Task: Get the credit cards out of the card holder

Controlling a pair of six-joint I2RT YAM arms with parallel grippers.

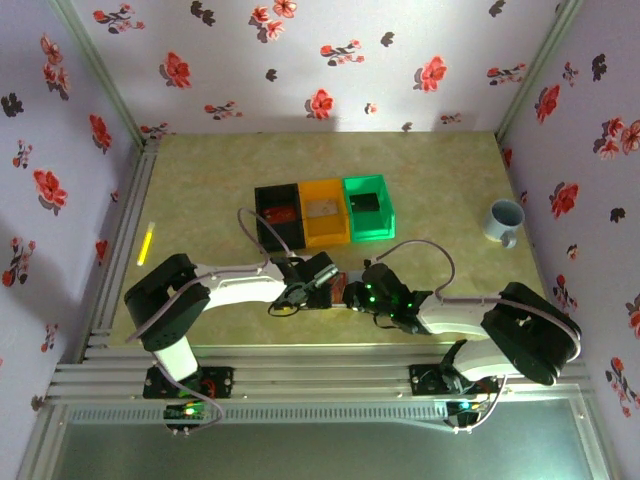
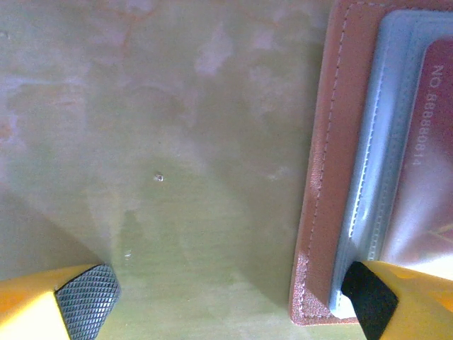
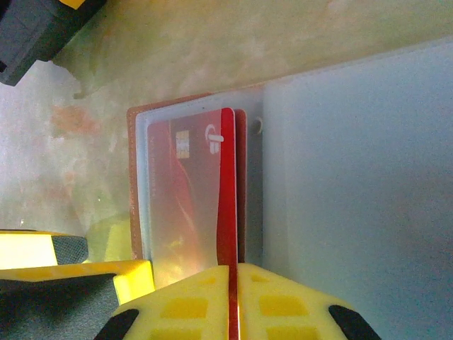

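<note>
Because a card sits tight in its sleeve, the right gripper (image 3: 232, 273) is clenched on the thin edge of a glossy red plastic credit card (image 3: 226, 184). Its two yellow fingers (image 3: 279, 304) are pressed together, with the red strip running straight ahead from between them. Just left of that strip, under the cloudy pale grey-blue sleeve, lies a red face with a chip. I cannot tell whether it is the same card or a second one.

The flat pinkish-brown bifold card holder (image 2: 318, 177) lies opened on the mottled yellow-green tabletop (image 2: 177, 142), directly under and ahead of the right fingertips.

The left gripper (image 2: 226, 304) is spread wide and grasps nothing. Its right-hand black pad (image 2: 368, 304) rests on the holder's near corner, while the other pad sits over bare table, well to the side. That pad probably pins the holder so a pull on the card slides the card out rather than dragging the holder along.

From above, both grippers meet nose to nose. A row of black, orange and green plastic bins (image 1: 322, 212) stands just beyond them, likely as a drop-off for freed cards.
</note>
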